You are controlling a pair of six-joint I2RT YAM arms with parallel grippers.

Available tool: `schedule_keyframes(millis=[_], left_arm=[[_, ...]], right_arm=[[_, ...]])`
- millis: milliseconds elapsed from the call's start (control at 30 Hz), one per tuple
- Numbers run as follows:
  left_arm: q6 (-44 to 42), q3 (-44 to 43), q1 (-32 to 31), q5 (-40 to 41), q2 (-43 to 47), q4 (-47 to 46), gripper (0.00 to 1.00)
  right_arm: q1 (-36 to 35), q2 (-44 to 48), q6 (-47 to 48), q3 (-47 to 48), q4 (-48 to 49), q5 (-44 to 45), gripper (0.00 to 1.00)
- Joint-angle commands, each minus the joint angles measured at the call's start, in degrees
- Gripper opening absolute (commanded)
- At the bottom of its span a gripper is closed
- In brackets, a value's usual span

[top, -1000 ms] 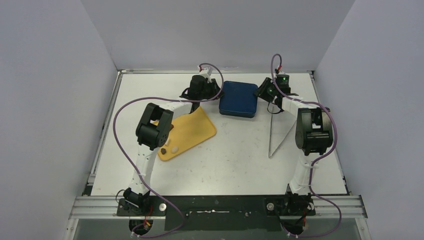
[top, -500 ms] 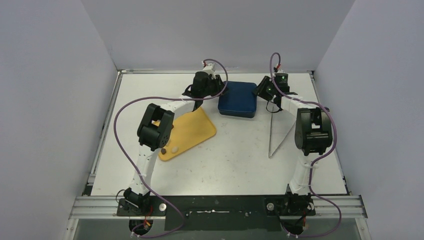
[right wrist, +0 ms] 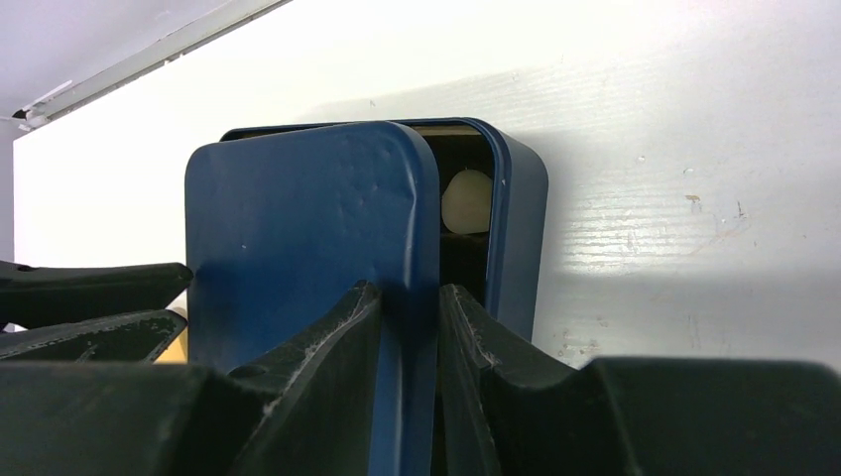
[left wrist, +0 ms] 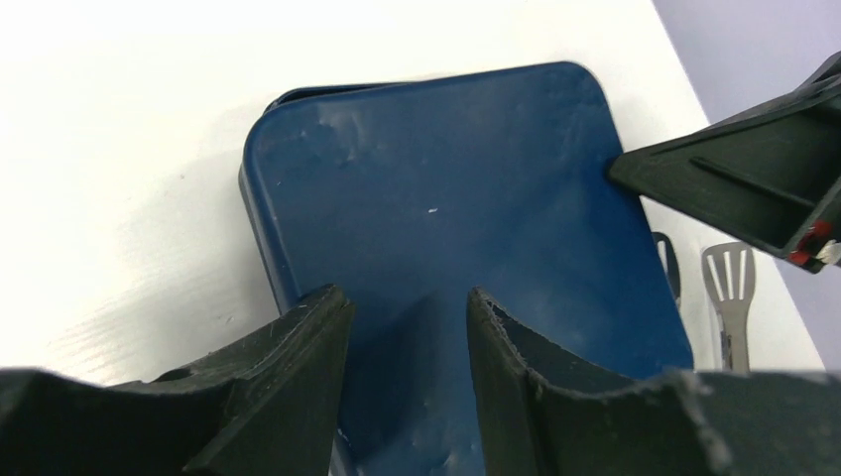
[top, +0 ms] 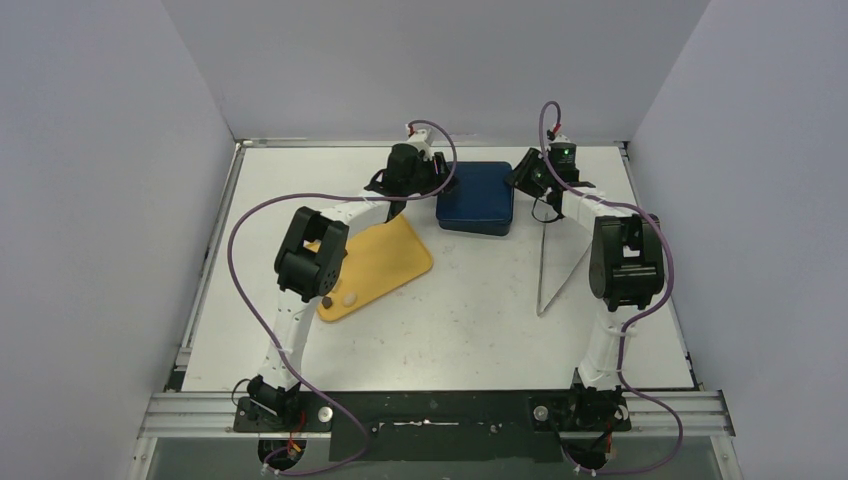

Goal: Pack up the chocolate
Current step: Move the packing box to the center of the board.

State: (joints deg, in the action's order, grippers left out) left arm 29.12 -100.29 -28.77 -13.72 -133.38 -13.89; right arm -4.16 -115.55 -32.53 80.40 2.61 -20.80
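Three pale walls point(top: 400, 60) enclose the white table point(top: 470, 330). Its dark blue box point(right wrist: 518, 228) shows one white chocolate point(right wrist: 466, 201) in the gap beside the offset lid point(right wrist: 307, 218), whose edge the right gripper point(right wrist: 409, 290) pinches. Left gripper point(left wrist: 407, 297) hovers over the lid, jaws slightly parted, empty.

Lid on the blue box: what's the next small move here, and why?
Probably have the right gripper, pinching the lid by its edge, keep lifting it up and off the box, where a white chocolate shows, to open it for those still on the yellow board. The left gripper is open above the lid, gripping nothing.
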Motion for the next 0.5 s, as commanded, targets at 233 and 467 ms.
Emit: schedule_keyframes(millis=[233,467], left_arm=[[-2.62,0.50,0.36,2.84,5.65,5.68,0.57],[-1.47,0.53,0.58,-0.22,4.48,6.86,0.59]], right_arm=[[0.40,-0.23,0.06,1.42,4.05,2.25,0.23],[0.82,-0.56,-0.75,0.34,6.04,2.52,0.22]])
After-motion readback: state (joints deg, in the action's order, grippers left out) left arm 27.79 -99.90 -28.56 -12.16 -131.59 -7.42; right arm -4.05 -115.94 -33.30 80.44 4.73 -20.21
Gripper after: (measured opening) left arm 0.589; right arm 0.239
